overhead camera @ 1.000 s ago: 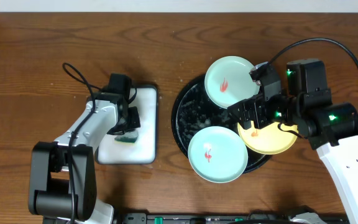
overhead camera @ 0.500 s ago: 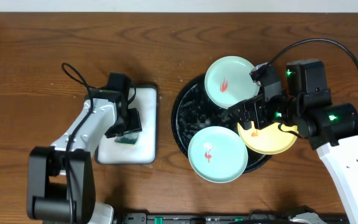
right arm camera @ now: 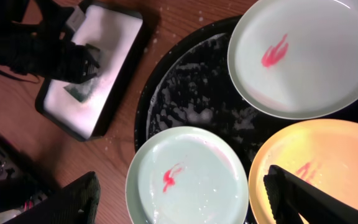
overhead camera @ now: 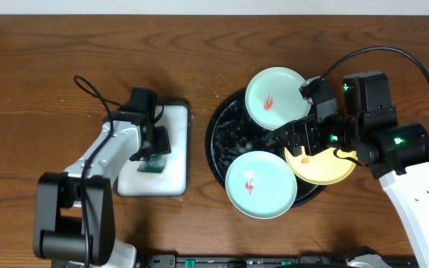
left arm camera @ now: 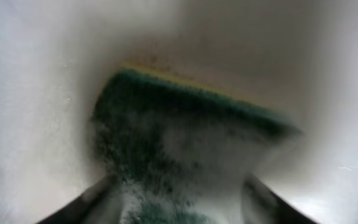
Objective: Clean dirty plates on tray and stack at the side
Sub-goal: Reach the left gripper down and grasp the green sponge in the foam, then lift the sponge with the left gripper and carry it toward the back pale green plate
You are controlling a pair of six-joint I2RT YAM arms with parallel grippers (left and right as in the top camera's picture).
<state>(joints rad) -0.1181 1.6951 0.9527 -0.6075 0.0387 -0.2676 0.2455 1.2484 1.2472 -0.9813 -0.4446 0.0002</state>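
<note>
1. Looking down on a large round black shallow tray (overhead camera: pixel 226 130) with white suds, sat on a brown wooden table (overhead camera: pixel 51 45).
2. Got three small round plates crowded on it, each with a red smear: a pale mint-green plate (overhead camera: pixel 270 97) at the far rim, a second mint-green plate (overhead camera: pixel 259 186) at the near rim, a yellow plate (overhead camera: pixel 326 173) on the right.
3. Spotting the right gripper (overhead camera: pixel 302 140) above the yellow plate's left edge, with fingers (right arm camera: pixel 73 200) spread wide and gripping nothing.
4. Finding the left gripper (overhead camera: pixel 155 145) down in a white rectangular dark-rimmed tray (overhead camera: pixel 171 123), straddling a green sponge (left arm camera: pixel 185 143). Can't tell if pinching it (wrist view is super blurry).
</note>
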